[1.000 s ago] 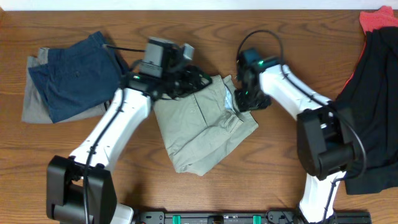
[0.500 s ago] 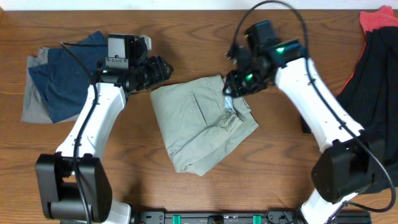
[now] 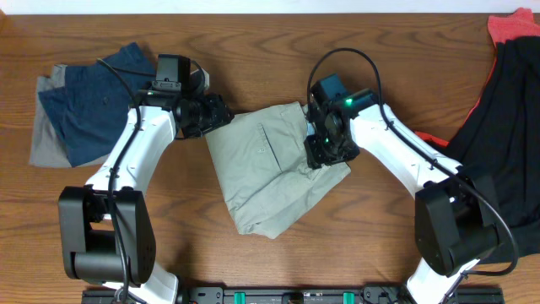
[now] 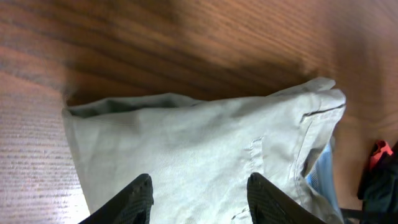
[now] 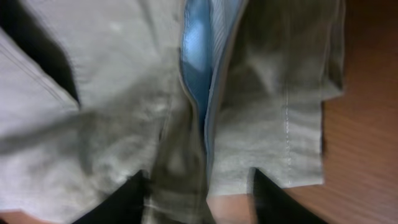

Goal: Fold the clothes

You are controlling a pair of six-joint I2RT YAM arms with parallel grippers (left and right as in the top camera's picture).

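Table: brown wood under both grippers; bare grain shows beyond the left fingers.
Black garment: red at its top corner, spread at the table's edge, well apart from the right fingers on their outer side.
Khaki shorts: mid-table, folded into a rough slanted rectangle between the two grippers. The top corner nearest the left arm lies just ahead of the left fingers. The waistband end lies directly under the right fingers.
Navy shorts: folded, on the outer side of the left fingers and close beside the left wrist, lying on top of the grey piece.
Grey piece: shows only along the outer side of the navy shorts, farthest from the left fingers.
Left gripper: over the khaki corner, fingers released and spread, the cloth flat between them.
Right gripper: low over the waistband, fingers apart with bunched cloth between them; I cannot tell whether it is pinched.
Blue lining: a narrow strip in the open fly, straight ahead of the right fingers.
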